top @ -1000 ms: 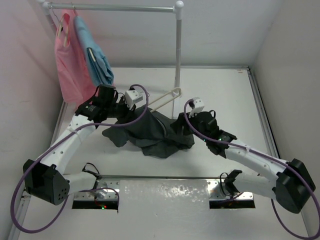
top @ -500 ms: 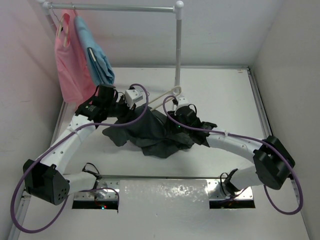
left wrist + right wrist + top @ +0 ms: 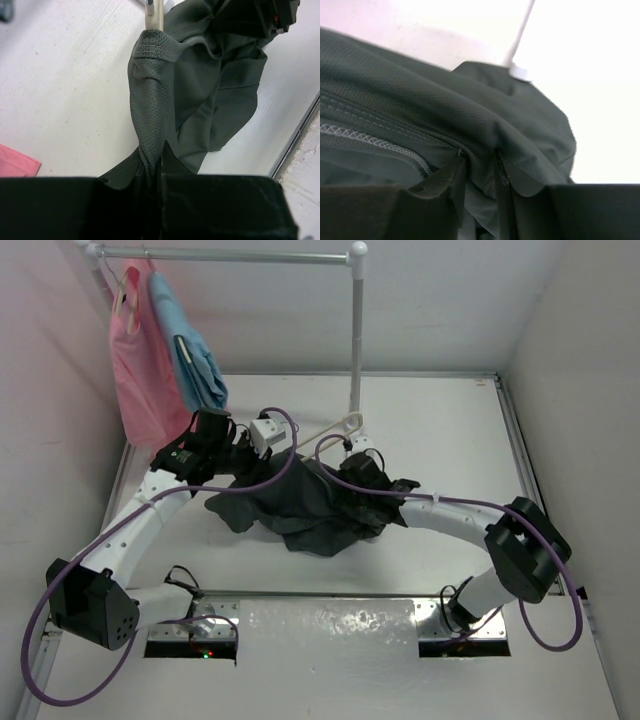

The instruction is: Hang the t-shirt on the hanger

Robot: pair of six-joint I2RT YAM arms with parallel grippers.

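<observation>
The dark grey t-shirt [image 3: 300, 505] lies crumpled on the white table between the arms. The pale beige hanger [image 3: 332, 434] sticks out from under its far edge, and its bar goes into the shirt's collar in the left wrist view [image 3: 154, 14]. My left gripper [image 3: 243, 450] is at the shirt's left end, and its jaws [image 3: 152, 162] are shut on a twisted bunch of shirt cloth [image 3: 155, 100]. My right gripper [image 3: 345, 470] is on the shirt's far right part. Its jaws [image 3: 477, 160] are closing on a fold of the cloth [image 3: 485, 125] near a seam.
A grey pipe rail [image 3: 220, 255] stands at the back, its upright [image 3: 356, 340] just behind the hanger. A pink garment [image 3: 135, 360] and a light blue garment [image 3: 195, 355] hang at its left end. A raised table edge [image 3: 525, 470] runs along the right.
My right arm has come down to the shirt's right part, and its gripper now sits on the cloth. The left arm and the shirt's left end have not moved.
</observation>
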